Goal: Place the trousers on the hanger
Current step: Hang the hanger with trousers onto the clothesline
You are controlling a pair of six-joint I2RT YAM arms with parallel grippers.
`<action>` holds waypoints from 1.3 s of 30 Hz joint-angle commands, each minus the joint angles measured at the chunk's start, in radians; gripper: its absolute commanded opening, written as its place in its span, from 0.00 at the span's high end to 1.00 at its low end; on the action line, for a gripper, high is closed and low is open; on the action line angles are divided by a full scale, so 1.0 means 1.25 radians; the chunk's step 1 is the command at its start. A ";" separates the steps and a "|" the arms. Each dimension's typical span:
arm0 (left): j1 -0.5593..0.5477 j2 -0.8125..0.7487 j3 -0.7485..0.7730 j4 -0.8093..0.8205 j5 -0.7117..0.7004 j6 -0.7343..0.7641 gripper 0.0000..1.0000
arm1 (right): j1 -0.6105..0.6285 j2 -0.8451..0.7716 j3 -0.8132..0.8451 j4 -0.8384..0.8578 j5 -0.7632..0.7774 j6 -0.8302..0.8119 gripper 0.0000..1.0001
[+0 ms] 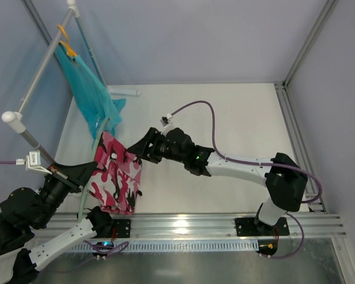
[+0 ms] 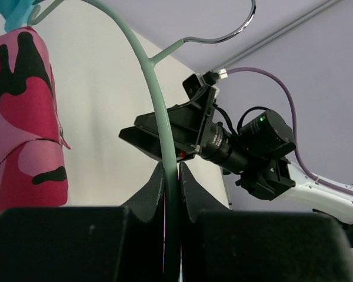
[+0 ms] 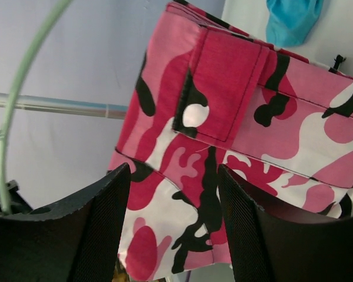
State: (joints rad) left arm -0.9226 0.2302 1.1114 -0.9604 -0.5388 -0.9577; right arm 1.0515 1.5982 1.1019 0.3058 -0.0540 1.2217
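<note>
Trousers (image 1: 115, 174) hanging folded at the near left of the table (image 1: 225, 118), over the bar of the hanger (image 2: 155, 94) — its mint rod clenched between the left gripper's (image 2: 172, 176) closed jaws. Right gripper (image 3: 173, 170) released, jaws wide apart — pointed left at the trousers' right edge, not grasping them. Teal garment (image 1: 92, 94) hangs far left.

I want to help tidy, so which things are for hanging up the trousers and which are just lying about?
For the job:
pink camouflage trousers
mint-green hanger, clamped in the left gripper

Just lying about:
teal garment
orange hanger
white tube rack
</note>
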 commanded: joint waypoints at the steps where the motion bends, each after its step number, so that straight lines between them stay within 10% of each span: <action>1: 0.002 -0.018 0.039 0.082 -0.062 0.024 1.00 | -0.005 0.047 0.117 -0.011 -0.073 -0.041 0.37; 8: 0.003 -0.011 0.069 0.055 -0.109 0.043 1.00 | -0.008 0.187 0.352 -0.137 -0.133 -0.097 0.37; 20: 0.003 0.064 0.145 0.076 -0.180 0.118 1.00 | -0.023 0.194 0.320 -0.108 -0.135 -0.121 0.37; 31: 0.003 0.054 0.132 0.091 -0.240 0.145 1.00 | -0.101 0.412 0.790 -0.361 -0.055 -0.181 0.44; 39: 0.003 0.217 0.089 0.352 -0.300 0.306 1.00 | -0.116 0.270 0.463 -0.224 -0.103 -0.172 0.44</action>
State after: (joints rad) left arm -0.9207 0.4080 1.2274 -0.8864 -0.8494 -0.7033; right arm 0.9058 2.0468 1.8305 -0.0429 -0.1555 1.0214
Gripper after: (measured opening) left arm 0.064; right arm 0.565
